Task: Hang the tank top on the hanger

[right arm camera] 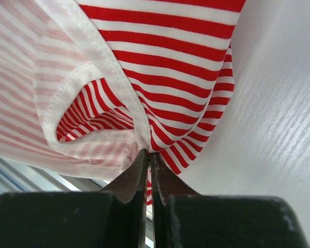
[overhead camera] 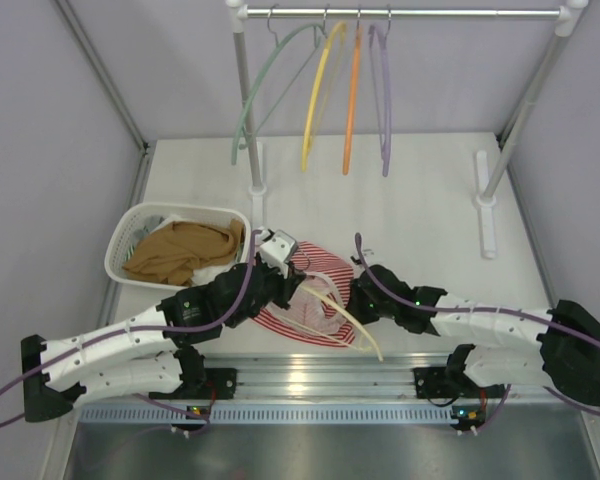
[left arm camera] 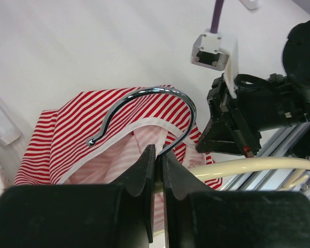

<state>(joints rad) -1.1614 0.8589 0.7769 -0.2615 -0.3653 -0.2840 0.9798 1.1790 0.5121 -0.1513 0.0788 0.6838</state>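
Red-and-white striped cloth sits bunched at the middle of the table's [right arm camera: 279, 103] near edge. That is the tank top [overhead camera: 285, 322], partly raised between the two arms. The left end effector [left arm camera: 156, 155] is clenched on the hanger [left arm camera: 248, 165] right at the foot of its metal hook [left arm camera: 155, 90], and the cream arms run out over the fabric toward the near edge. The right end effector [right arm camera: 149, 156] is pinched tight on the pale trim of the tank top, at what looks like an armhole or strap opening.

From where I stand, the weak spot is that thin pinch of trim. If the cloth is tugged against the hanger, the hem could slide out of the fingers. The hanger is gripped only at its narrow neck, so it may swivel and steer its shoulder past the opening. The two wrists are also very close together and could knock each other.

No brand, label or lettering is readable anywhere.
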